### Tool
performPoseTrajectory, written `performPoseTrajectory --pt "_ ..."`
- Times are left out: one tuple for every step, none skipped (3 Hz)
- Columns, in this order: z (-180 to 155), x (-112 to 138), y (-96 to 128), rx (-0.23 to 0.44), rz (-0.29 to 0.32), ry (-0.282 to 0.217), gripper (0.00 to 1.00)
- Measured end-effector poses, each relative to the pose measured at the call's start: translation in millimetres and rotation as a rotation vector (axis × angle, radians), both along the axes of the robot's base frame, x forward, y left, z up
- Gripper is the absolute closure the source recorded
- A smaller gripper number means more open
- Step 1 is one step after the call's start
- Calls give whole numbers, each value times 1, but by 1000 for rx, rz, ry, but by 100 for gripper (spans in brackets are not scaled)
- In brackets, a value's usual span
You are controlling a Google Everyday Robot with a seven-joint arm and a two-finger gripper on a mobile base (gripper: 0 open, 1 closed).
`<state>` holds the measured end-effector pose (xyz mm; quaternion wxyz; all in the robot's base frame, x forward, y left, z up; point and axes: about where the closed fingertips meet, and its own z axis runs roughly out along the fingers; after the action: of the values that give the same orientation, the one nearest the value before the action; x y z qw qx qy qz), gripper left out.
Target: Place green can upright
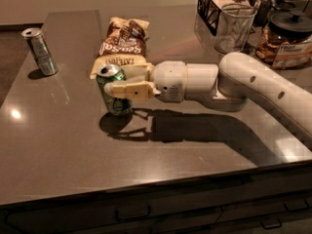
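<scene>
The green can (113,97) has a shiny green body and a silver top with a pull tab. It stands nearly upright in the middle left of the dark table (58,145), its base at or just above the surface, right by its shadow. My gripper (126,84) reaches in from the right and is shut on the can. One cream finger (130,90) crosses the can's front; the other is behind it.
A slim silver can (40,51) stands at the far left. A brown chip bag (122,43) lies just behind the green can. A clear glass (235,27), a black wire basket (210,6) and a lidded jar (288,39) stand at the back right.
</scene>
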<state>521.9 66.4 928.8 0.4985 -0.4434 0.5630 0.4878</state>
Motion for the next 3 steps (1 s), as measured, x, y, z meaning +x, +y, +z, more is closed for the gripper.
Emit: performPoseTrajectory --pt "-4 0 -3 46 -16 -7 80" --pt "-6 0 -11 76 -42 -17 57" --pt "-5 -1 -8 75 -37 -18 34"
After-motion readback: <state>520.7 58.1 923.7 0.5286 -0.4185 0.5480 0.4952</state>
